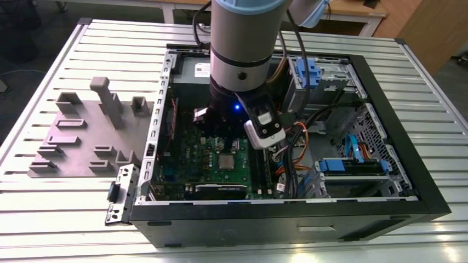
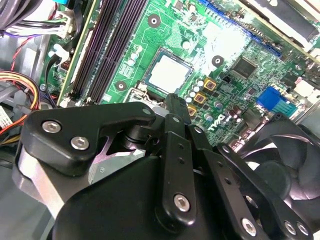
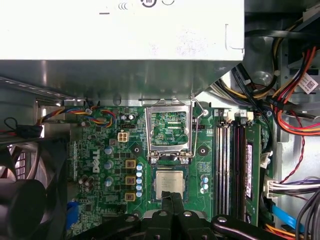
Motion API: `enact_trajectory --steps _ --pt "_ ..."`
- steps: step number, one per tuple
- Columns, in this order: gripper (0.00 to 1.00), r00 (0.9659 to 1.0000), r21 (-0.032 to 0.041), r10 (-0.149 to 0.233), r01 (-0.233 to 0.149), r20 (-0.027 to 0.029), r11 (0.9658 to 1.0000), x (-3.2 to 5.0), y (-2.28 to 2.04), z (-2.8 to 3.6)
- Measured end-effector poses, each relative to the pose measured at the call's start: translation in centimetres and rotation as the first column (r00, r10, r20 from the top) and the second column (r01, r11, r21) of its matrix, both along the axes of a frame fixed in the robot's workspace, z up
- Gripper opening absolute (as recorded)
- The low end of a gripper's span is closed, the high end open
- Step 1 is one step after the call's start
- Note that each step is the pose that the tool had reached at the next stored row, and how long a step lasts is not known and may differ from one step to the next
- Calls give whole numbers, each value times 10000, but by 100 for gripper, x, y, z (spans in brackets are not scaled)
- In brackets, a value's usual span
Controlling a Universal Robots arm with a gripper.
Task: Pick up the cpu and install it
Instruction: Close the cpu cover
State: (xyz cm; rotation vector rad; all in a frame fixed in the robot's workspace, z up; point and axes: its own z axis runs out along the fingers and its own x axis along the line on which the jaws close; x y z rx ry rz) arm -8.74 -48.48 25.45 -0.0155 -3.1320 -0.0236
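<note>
Grey tubular arm [image 1: 238, 49] stands near plumb inside the open black case [image 1: 292, 230], wrist low over the green board [image 1: 194, 145]. In the exterior view the cpu [image 1: 227, 162], flat, square and silvery, sits in its socket at six o'clock from the wrist. The first wrist view shows the gripper [image 3: 172, 196] pinched narrow and empty at the cpu's edge, and the hinged metal frame [image 3: 171, 127] raised.

We see the cpu [image 3: 169, 184], a small flat square chip with a silvery metal top. It lies level, seated in the socket [image 3: 169, 166] on the green motherboard [image 3: 95, 150]. The socket's hinged frame [image 3: 148, 130] is swung open just beside it, leaving its top uncovered.
</note>
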Motion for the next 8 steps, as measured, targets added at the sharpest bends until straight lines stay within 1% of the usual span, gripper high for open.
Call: enact_trajectory --steps 8 --pt "11 10000 0 0 0 0 10000 0 0 26"
